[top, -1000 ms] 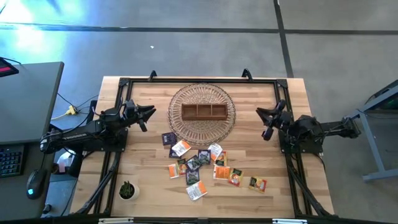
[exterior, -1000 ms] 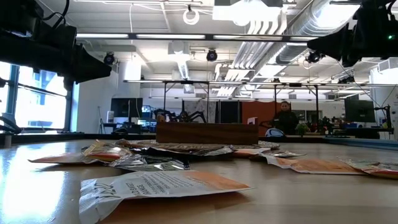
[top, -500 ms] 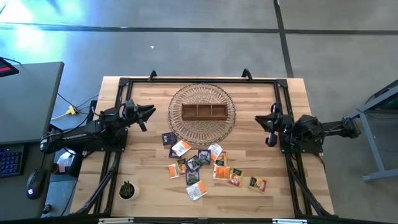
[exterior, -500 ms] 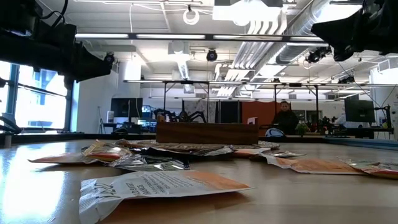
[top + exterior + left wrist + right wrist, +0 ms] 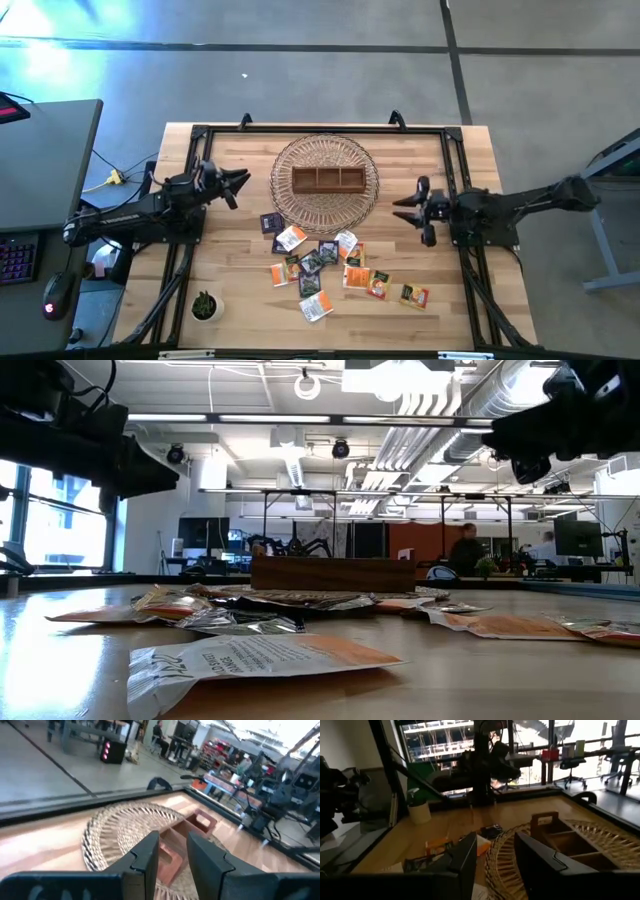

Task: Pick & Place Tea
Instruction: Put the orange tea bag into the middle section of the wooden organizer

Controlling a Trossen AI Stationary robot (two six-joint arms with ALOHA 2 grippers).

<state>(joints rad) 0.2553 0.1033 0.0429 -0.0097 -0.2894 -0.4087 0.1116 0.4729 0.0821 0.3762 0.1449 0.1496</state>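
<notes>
I'm looking at two matte black arms, built from chunky rounded joint housings linked by slimmer tubular sections, each running back to a dark base block bolted on black frame rails. My left gripper (image 5: 240, 181) ends in two short dark prongs; through its wrist camera the fingers (image 5: 145, 857) are flat, angular black plastic slabs with bevelled edges on a wide black crossbar behind the jaws. My right gripper (image 5: 405, 208) has the same forked black tip, its fingers (image 5: 462, 860) broad, smooth, glossy-edged plates. I can't make out any screws or markings.
</notes>
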